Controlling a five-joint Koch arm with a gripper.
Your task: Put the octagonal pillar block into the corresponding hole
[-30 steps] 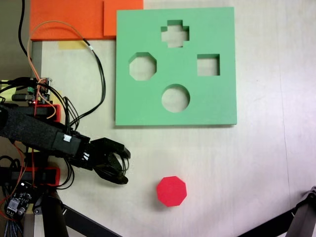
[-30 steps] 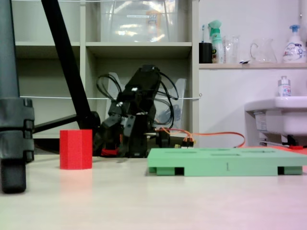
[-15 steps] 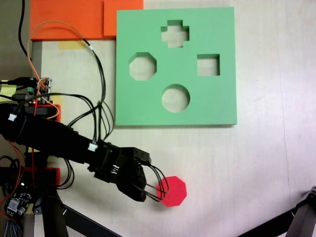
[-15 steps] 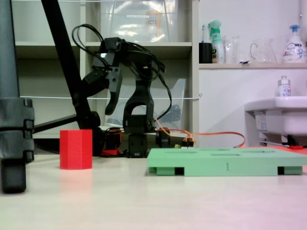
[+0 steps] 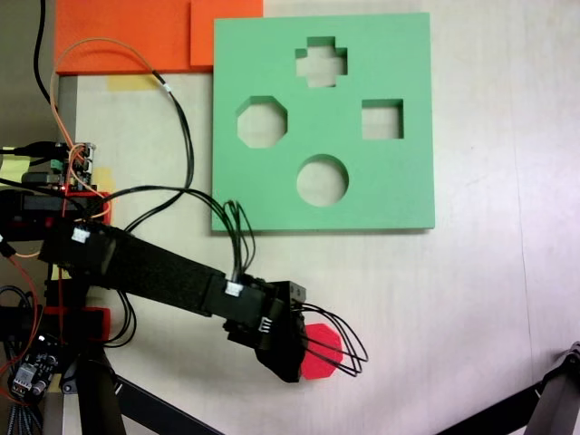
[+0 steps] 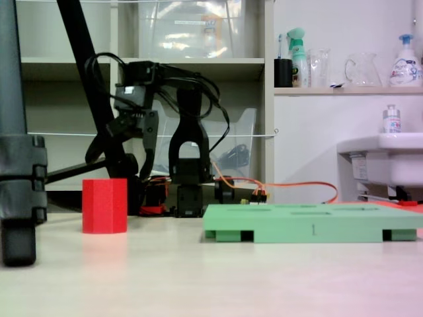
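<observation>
- A pale table point(image 5: 471, 299) fills the frame from above; the side-on fixed view has it running back to shelving point(image 6: 192, 63) and a white sink point(image 6: 383, 162) at the right edge.
- A green board point(image 5: 399, 181) lies flat in the upper middle of the frame from above, and low and right of centre from the side point(image 6: 310, 228).
- The board carries four cutouts: a cross at the top, a square at the right, a round one at the bottom, and the hole point(image 5: 262, 123), eight-sided, at the left, with nothing in it.
- Orange foam point(image 5: 136, 32) sits in the upper left corner, touching the board's left top edge.
- The black arm point(image 5: 145, 267) reaches from the left edge toward the lower middle of the frame, trailing black and orange wires.
- From the side, the arm point(image 6: 188, 152) stands left of centre, its wrist bent down.
- The gripper point(image 6: 125, 148) hangs above the table, over the block's top; from the side the jaws are spread. From above, its body point(image 5: 276, 331) hides the fingertips.
- The block point(image 5: 323, 355), red, stands on the table at lower centre of the frame from above, partly under the gripper and well apart from the board.
- From the side the block point(image 6: 104, 205) stands upright at lower left, untouched by the jaws.
- Black tripod legs point(image 6: 20, 165) frame the left side.
</observation>
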